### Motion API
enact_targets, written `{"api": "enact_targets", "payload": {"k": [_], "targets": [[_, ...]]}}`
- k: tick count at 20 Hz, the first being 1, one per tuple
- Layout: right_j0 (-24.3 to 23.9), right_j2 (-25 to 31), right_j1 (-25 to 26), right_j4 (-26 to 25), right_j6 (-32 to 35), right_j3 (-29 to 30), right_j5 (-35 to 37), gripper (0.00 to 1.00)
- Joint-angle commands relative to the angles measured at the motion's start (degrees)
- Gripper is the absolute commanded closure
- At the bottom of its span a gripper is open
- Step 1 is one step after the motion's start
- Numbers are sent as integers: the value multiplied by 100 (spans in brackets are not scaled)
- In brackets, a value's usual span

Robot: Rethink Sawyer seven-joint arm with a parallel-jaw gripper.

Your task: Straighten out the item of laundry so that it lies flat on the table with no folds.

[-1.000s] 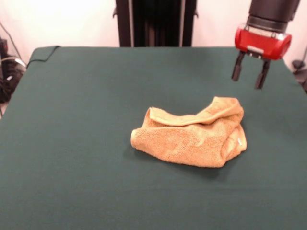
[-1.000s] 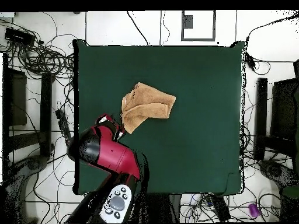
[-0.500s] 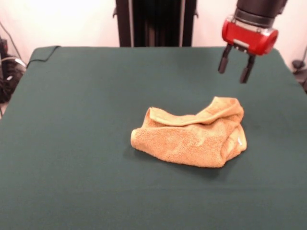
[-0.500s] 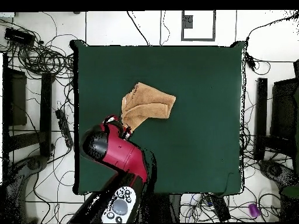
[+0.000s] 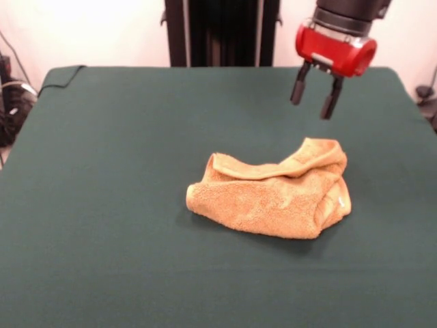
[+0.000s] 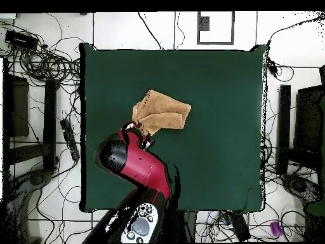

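Front view, left to right: the table (image 5: 102, 205), covered in dark green cloth, fills the frame, with a fold of that cloth turned up at its 10 o'clock corner. The towel (image 5: 273, 195) lies just right of centre, about 4 o'clock from the middle of the tabletop. It is orange-tan terry and bunched, not flat: a thick rolled fold runs along its upper edge from the left peak to the raised lobe at 1 o'clock, and the right side is doubled under. A small white tag (image 5: 341, 200) shows on the towel's right edge, at 3 o'clock. The gripper (image 5: 315, 98), black fingers under a red housing, hangs in the air at 12 to 1 o'clock from the towel, above its raised lobe and clear of the cloth. Its two fingers are spread apart with nothing between them.

Overhead view, left to right: cables lie on the floor beyond the table's left edge. The red arm (image 6: 136, 166) reaches in from 6 o'clock and covers the towel's (image 6: 166, 109) corner at 7 o'clock. The towel sits left of the table's (image 6: 222, 127) centre, its long side running from 9 to 3 o'clock.
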Motion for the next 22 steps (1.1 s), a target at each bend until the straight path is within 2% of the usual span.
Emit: {"api": "enact_targets", "payload": {"k": [1, 8, 15, 22], "targets": [[-203, 613, 164, 38, 1177, 107, -378, 0], [-729, 1241, 374, -231, 1125, 244, -1252, 0], [-694, 1300, 557, -106, 1172, 197, -1415, 0], [-848, 1658, 449, -173, 1467, 335, -1985, 0]]}}
